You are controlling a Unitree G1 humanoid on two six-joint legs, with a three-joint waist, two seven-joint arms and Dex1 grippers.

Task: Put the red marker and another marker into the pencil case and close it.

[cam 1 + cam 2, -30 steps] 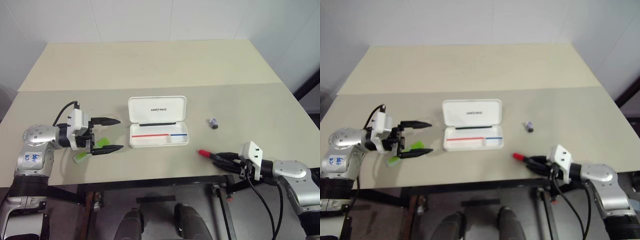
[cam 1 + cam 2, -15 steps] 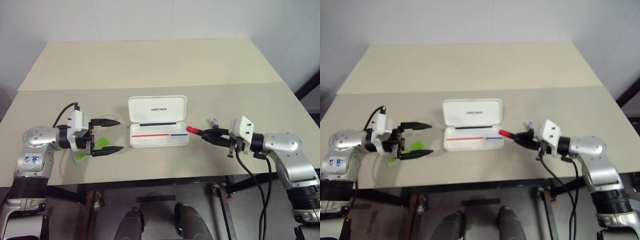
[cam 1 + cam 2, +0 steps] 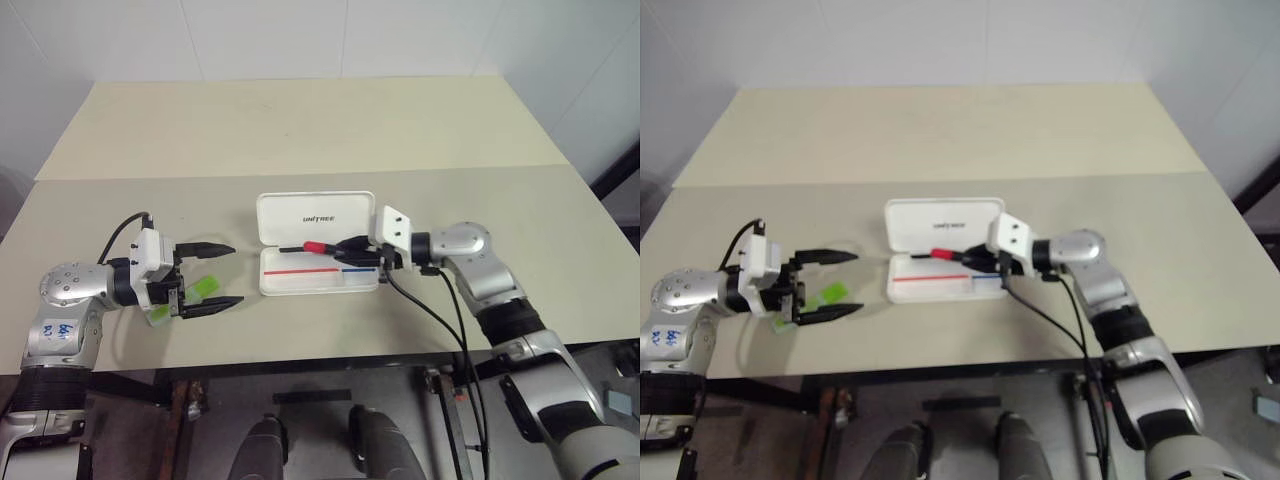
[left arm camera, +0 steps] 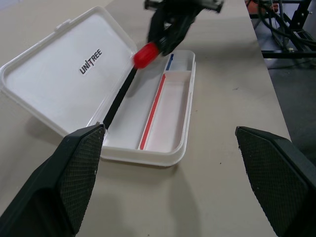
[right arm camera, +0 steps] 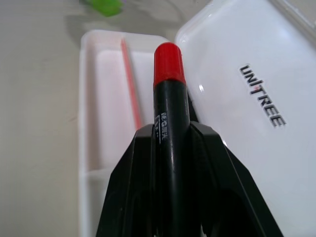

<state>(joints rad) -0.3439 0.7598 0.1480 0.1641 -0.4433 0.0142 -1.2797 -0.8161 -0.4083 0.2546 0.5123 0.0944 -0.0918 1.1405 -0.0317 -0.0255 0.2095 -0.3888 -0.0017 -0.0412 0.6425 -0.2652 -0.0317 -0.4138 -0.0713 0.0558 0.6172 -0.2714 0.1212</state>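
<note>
The white pencil case [image 3: 300, 282] lies open in the middle of the table, its lid [image 4: 59, 84] folded back flat. My right gripper [image 3: 347, 246] is shut on the black body of the red marker [image 3: 318, 246]. It holds the marker roughly level over the case's tray, red cap [image 5: 168, 61] pointing left. The green marker [image 3: 205, 288] lies on the table left of the case. My left gripper [image 3: 236, 273] hovers just over the green marker, open wide, fingers pointing at the case and holding nothing.
The tan table [image 3: 480, 310] has a seam [image 3: 150, 178] across its middle, with bare surface behind. A black cable [image 3: 440, 320] hangs from my right wrist over the front edge.
My right gripper has carried the red marker from the table's front right up and left to above the open case. The left gripper has stayed put, still open.
</note>
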